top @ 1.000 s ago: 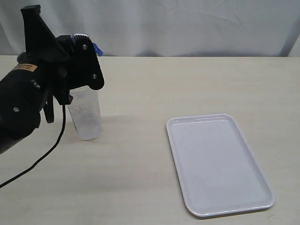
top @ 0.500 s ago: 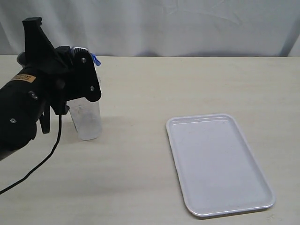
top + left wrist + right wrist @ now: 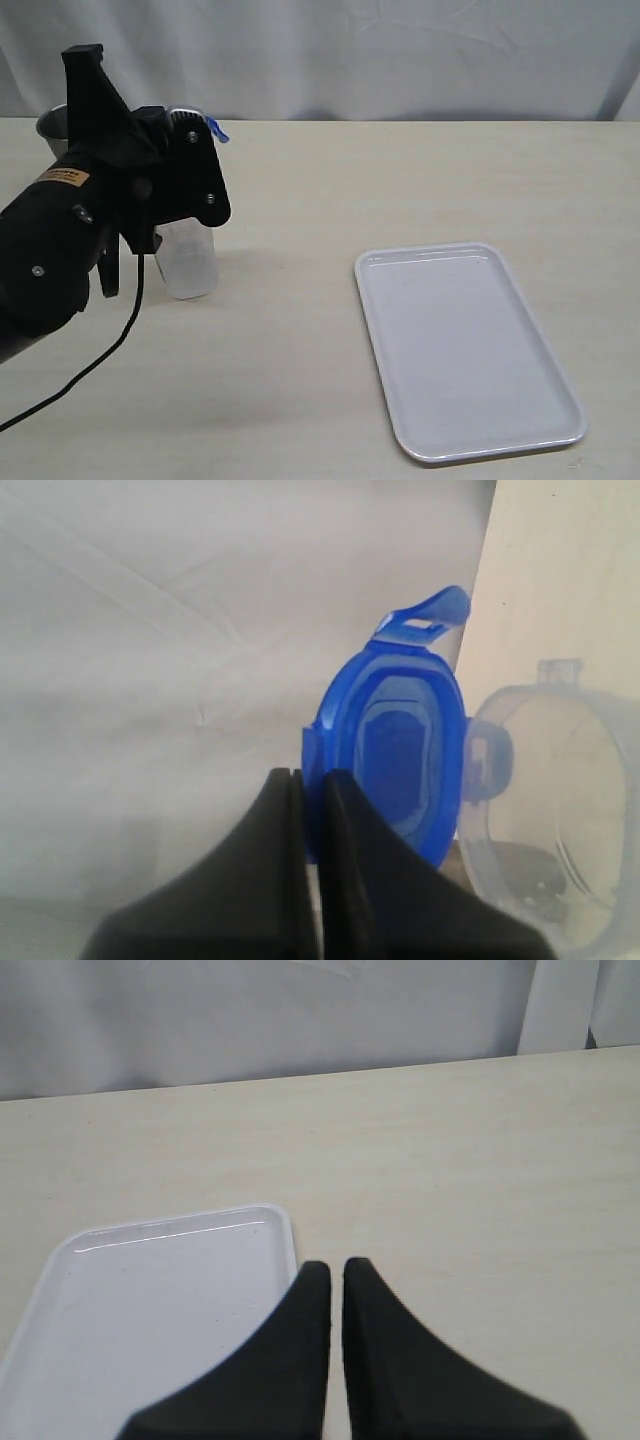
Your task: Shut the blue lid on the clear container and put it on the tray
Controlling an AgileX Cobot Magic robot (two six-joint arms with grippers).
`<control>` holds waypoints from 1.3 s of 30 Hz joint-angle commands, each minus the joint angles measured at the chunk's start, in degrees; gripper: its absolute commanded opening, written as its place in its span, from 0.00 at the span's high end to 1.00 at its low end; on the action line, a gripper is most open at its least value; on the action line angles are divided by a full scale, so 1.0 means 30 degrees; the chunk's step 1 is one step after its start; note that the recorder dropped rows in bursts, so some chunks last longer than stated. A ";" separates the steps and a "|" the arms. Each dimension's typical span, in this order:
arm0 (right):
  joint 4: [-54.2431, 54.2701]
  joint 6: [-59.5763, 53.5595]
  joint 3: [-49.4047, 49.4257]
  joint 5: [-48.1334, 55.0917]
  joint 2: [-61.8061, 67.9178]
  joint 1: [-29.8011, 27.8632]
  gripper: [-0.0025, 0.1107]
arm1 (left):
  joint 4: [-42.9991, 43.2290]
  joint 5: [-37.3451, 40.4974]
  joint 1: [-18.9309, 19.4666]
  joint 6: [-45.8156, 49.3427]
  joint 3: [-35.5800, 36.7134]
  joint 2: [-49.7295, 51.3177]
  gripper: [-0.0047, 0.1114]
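Note:
In the left wrist view the blue lid (image 3: 395,750) stands on edge, hinged open beside the clear container's rim (image 3: 560,810). My left gripper (image 3: 310,778) is shut on the lid's edge. From the exterior view only a blue tab of the lid (image 3: 217,131) shows above the black left arm. Below the arm stands the clear container (image 3: 188,262), upright on the table, its top hidden. The white tray (image 3: 465,345) lies to the right with nothing on it. My right gripper (image 3: 335,1268) is shut on nothing, hovering by the tray's corner (image 3: 150,1300). It is out of the exterior view.
A grey metal cup (image 3: 52,122) peeks out behind the left arm at the table's far left. The arm's cable (image 3: 95,355) hangs down to the table in front of the container. A pale curtain backs the table.
The left arm has shifted a little to the right and lowered over the container, carrying the lid's blue tab rightward. The grey cup now shows behind the arm.

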 commanded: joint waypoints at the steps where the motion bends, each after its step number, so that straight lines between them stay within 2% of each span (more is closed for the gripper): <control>1: -0.0011 0.0020 0.0027 -0.0129 -0.0047 -0.0068 0.94 | -0.0752 0.0028 -0.0668 0.0498 0.0061 -0.0146 0.96; 22: -0.0011 0.0020 0.0027 -0.0129 -0.0047 -0.0068 0.94 | -0.3078 0.3000 -0.0866 0.0498 0.0061 -0.0146 0.96; 39: -0.0011 0.0020 0.0027 -0.0129 -0.0047 -0.0068 0.94 | -0.4991 0.3634 -0.1344 0.0498 0.0061 -0.0146 0.96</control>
